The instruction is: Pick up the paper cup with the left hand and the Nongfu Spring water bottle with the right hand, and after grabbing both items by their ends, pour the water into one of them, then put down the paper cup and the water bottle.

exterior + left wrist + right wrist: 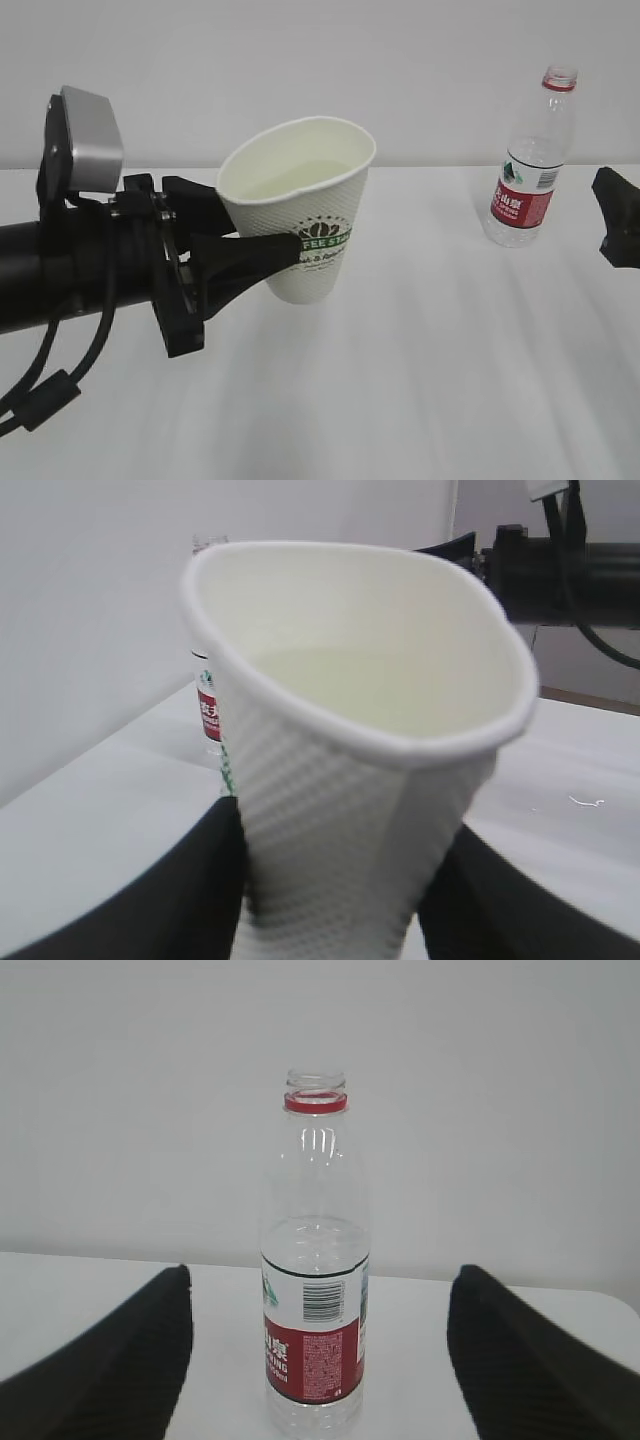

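**Now: cup held at left, bottle standing at right**

Left side. Left hand [285, 262] clamped on the paper cup [300, 205], jaws part-closed across the lower wall near the logo. Cup lifted off the table [420, 370], tilted slightly, mouth up. Rim squeezed from round to a pinched oval in the left wrist view [360, 650]: thin, soft wall, buckles under side load. Pale liquid level visible inside, probably the water [305, 178], so heavier than an empty cup and liable to slop. Best hold judged low on the wall, near the stiffer base; no tighter than needed. Embossed wall likely gives fair friction.

Centre. Bare white tabletop, smooth, flat, no clutter. Plain pale wall behind.

Right side. Nongfu Spring water bottle [530, 160] upright on the table, uncapped, well apart from the cup. Almost no liquid discernible inside in the right wrist view [315, 1260]; judged light, easy to tip, thin plastic that dents. Label band likely gives a better grip than the slick clear shoulder.

Right hand [618, 228] at the frame edge, just beside the bottle but not touching. Jaws wide apart, empty, flanking the bottle from a distance.

Plenty of free room on the table for putting the cup down; main risk judged as spill from a crushed rim.
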Robot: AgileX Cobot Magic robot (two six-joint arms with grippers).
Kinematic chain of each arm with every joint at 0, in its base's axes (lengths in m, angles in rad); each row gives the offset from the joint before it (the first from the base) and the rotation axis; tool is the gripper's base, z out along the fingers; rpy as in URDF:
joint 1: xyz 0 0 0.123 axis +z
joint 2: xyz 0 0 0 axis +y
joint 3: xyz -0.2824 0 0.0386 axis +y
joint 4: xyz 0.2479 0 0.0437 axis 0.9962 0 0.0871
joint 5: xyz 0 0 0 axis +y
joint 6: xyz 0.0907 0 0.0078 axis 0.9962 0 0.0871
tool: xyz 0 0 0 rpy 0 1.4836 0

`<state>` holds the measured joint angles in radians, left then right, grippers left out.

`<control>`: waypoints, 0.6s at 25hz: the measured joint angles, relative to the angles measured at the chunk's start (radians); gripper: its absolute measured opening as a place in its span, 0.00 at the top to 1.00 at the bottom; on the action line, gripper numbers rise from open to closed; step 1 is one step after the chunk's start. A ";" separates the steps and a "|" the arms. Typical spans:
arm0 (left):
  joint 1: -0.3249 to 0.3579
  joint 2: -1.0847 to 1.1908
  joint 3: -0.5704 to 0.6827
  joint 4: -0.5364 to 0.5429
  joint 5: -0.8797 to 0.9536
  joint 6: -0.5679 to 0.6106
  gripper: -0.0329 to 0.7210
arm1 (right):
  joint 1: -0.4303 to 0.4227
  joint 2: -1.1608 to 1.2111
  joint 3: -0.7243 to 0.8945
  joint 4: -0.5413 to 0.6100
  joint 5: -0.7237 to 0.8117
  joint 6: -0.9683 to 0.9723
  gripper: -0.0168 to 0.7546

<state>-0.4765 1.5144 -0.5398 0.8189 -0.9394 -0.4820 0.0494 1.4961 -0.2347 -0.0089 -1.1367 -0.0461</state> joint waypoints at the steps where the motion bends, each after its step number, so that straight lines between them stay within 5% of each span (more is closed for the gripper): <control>1: 0.009 0.000 0.000 -0.002 0.000 0.002 0.46 | 0.000 0.000 0.000 0.000 0.000 0.000 0.21; 15: 0.256 0.000 0.000 -0.020 0.003 0.004 0.46 | 0.000 0.000 0.000 0.000 -0.001 0.000 0.21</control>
<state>-0.2207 1.5144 -0.5398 0.7986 -0.9367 -0.4779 0.0494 1.4961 -0.2347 -0.0089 -1.1381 -0.0461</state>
